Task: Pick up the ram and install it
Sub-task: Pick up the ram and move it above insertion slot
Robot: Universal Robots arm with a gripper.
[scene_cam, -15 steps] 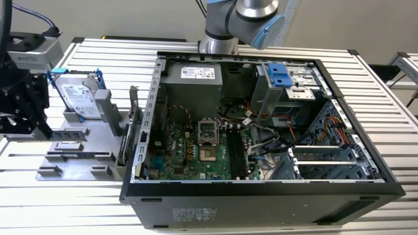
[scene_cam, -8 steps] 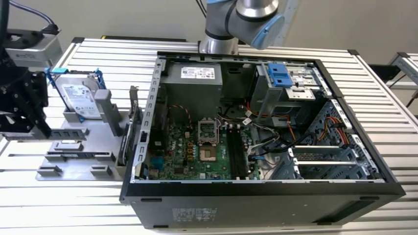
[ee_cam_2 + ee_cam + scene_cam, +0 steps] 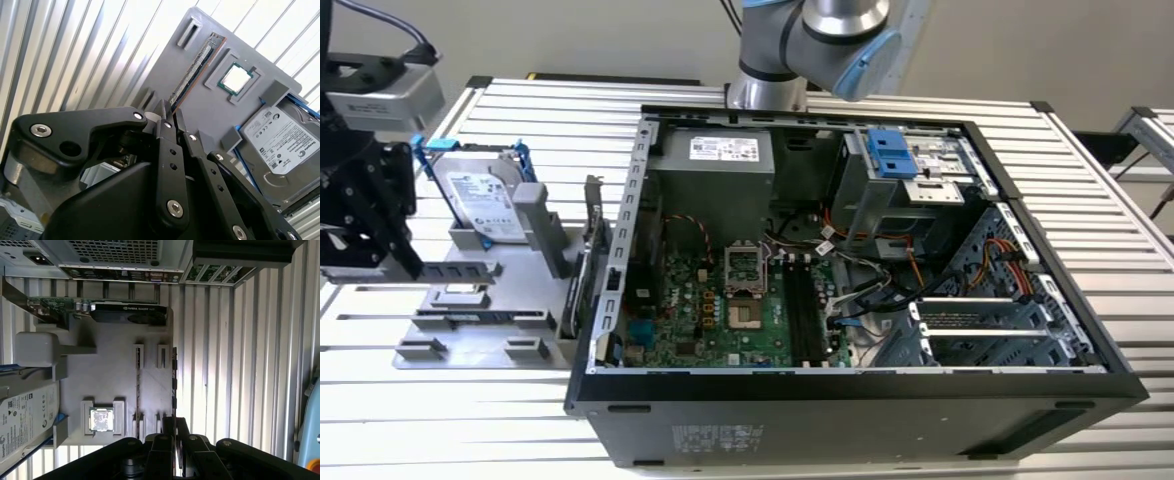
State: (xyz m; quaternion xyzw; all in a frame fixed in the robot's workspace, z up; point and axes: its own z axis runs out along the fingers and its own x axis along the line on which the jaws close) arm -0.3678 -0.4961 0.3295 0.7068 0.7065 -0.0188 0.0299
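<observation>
Standing edgewise in tray [image 3: 200, 117]: one ram [image 3: 194, 71], hand [image 3: 170, 111] at its end, grip unclear; one processor [image 3: 235, 79] beside.

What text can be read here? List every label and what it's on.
Hard drive label: print too small to read.
Power supply sticker: blurred.
Graphics card: pale lettering, too blurred to read.
Case sticker: unreadable.
Processor and ram: no legible marks.
Nothing can be quoted.
</observation>
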